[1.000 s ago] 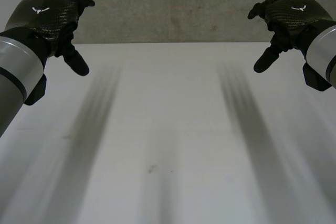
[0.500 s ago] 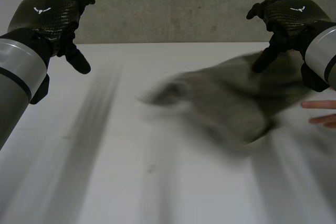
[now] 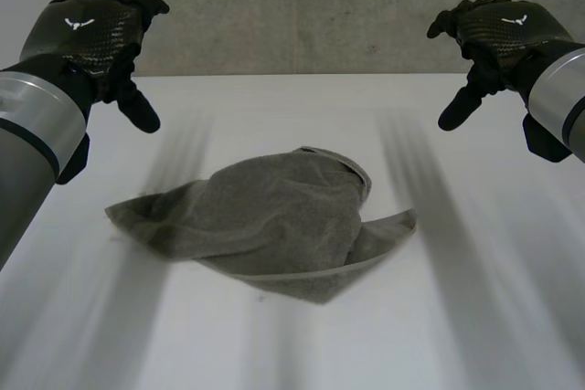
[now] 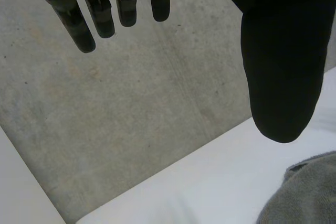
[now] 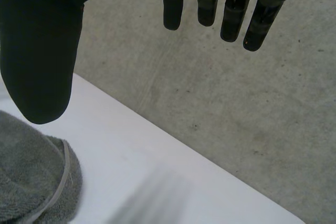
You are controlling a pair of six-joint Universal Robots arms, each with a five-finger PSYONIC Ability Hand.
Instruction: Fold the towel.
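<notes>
A grey towel [image 3: 274, 216] lies crumpled in a loose heap in the middle of the white table [image 3: 475, 317]. My left hand [image 3: 91, 38] hovers high above the table's far left, fingers straight and apart, holding nothing. My right hand [image 3: 498, 29] hovers likewise above the far right, open and empty. Both hands are well clear of the towel. In the left wrist view the fingers [image 4: 105, 14] hang straight and a bit of the towel [image 4: 304, 192] lies below the thumb. In the right wrist view the fingers [image 5: 236, 17] are straight too, with a hemmed towel edge [image 5: 37, 182] below the thumb.
Beyond the table's far edge runs a grey concrete wall [image 3: 292, 6]. Bare white table surface surrounds the towel on all sides.
The towel was tossed onto the bare table from the right by a person's hand, which has since withdrawn. The towel has come to rest in the middle. Both my hands stayed in place.
</notes>
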